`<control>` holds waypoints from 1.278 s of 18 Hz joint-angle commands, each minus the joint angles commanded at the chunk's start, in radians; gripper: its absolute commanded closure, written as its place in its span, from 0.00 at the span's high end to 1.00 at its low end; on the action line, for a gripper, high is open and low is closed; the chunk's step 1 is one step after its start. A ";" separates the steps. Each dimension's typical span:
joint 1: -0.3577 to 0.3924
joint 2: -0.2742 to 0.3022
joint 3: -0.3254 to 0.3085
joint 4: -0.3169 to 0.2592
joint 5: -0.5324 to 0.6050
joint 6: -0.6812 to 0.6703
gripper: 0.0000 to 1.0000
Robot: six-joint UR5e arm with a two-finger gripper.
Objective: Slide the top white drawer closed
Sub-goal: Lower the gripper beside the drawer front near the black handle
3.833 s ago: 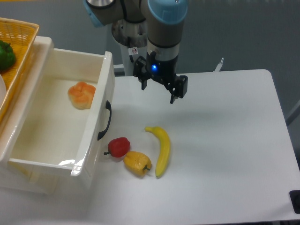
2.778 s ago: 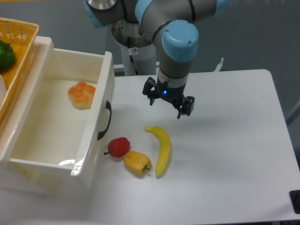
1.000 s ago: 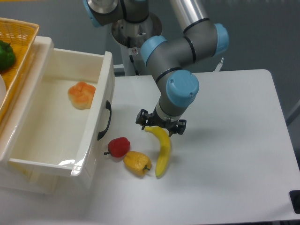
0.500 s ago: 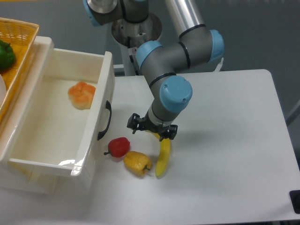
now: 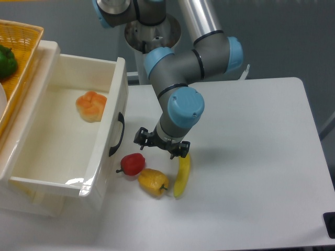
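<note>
The top white drawer (image 5: 63, 130) fills the left of the frame, pulled far out, an orange bun (image 5: 91, 106) inside. Its black handle (image 5: 118, 135) faces right, near the gripper (image 5: 160, 146) at centre. The jaws stand spread, grasping nothing, low over the table (image 5: 251, 157) above a red pepper (image 5: 133, 163), yellow pepper (image 5: 153, 181) and banana (image 5: 181, 175).

White table (image 5: 251, 172) is set against a grey-blue wall (image 5: 282, 36); even light, soft shadows cast on the tabletop.
</note>
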State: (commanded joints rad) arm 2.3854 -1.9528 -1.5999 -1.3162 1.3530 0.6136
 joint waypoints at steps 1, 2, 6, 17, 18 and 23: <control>-0.005 0.000 0.000 0.000 0.000 0.000 1.00; -0.005 -0.002 0.000 0.000 -0.002 0.000 1.00; -0.011 -0.006 0.002 0.000 -0.002 0.000 1.00; -0.035 -0.011 0.015 0.009 -0.002 0.008 1.00; -0.037 -0.011 0.015 0.009 -0.002 0.008 1.00; -0.038 -0.009 0.017 0.009 -0.003 0.011 1.00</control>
State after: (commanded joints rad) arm 2.3470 -1.9620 -1.5831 -1.3070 1.3499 0.6243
